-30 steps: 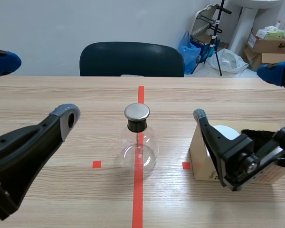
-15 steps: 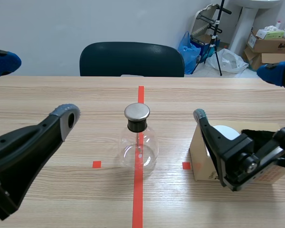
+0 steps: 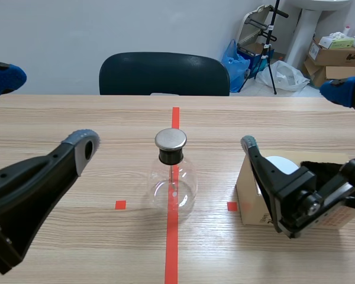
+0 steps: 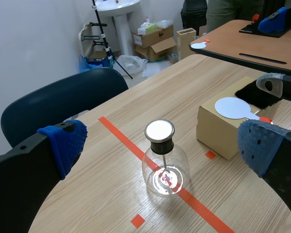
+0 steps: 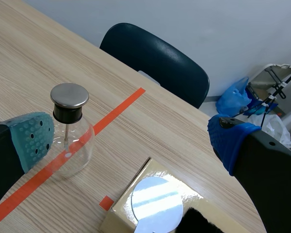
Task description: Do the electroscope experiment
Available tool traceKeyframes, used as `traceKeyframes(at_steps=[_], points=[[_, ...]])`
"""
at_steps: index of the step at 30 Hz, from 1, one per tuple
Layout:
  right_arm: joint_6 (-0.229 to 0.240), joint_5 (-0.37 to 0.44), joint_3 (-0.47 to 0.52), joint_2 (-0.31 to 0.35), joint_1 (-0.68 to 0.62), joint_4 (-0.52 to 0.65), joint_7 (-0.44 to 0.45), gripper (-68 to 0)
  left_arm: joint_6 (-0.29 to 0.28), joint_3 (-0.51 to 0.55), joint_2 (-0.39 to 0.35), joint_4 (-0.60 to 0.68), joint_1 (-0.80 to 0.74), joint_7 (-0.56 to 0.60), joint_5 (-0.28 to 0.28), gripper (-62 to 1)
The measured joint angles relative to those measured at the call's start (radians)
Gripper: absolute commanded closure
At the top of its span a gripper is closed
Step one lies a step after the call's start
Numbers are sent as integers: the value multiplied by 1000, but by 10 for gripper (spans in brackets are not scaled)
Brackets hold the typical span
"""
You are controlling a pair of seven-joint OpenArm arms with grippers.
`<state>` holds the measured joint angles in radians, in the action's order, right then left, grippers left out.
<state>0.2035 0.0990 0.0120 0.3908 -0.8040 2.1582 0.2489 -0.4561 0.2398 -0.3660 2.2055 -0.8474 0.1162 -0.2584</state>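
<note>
The electroscope [image 3: 171, 180] is a clear glass flask with a round metal cap [image 3: 170, 139], upright on the red tape line at the table's middle. To its right a cardboard box [image 3: 251, 198] carries a white disc [image 3: 281, 164] and a black cloth [image 3: 326, 168]. My left gripper [image 3: 42, 111] is open, raised and left of the flask. My right gripper [image 3: 294, 116] is open above the box. In the left wrist view the flask [image 4: 166, 170] stands ahead between the open fingers [image 4: 64, 143]. In the right wrist view the flask [image 5: 72, 145] is near one finger pad [image 5: 31, 137], and the disc [image 5: 156, 204] lies below.
A dark chair [image 3: 164, 73] stands across the table. Cardboard boxes [image 3: 337, 54], bags and a stand are on the floor at the back right. In the left wrist view a second table [image 4: 252, 41] sits beyond the box [image 4: 223, 133].
</note>
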Motion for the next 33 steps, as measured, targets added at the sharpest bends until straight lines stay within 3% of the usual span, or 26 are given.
traceKeyframes(at_steps=[9,17,33], points=[[0,0,0,0,0,0,-1,-679,0,0,0,0,0,0,0,-623],[0,0,0,0,0,0,-64,-679,0,0,0,0,0,0,0,-623],[0,0,0,0,0,0,-64,-679,-1,0,0,0,0,0,0,-623]])
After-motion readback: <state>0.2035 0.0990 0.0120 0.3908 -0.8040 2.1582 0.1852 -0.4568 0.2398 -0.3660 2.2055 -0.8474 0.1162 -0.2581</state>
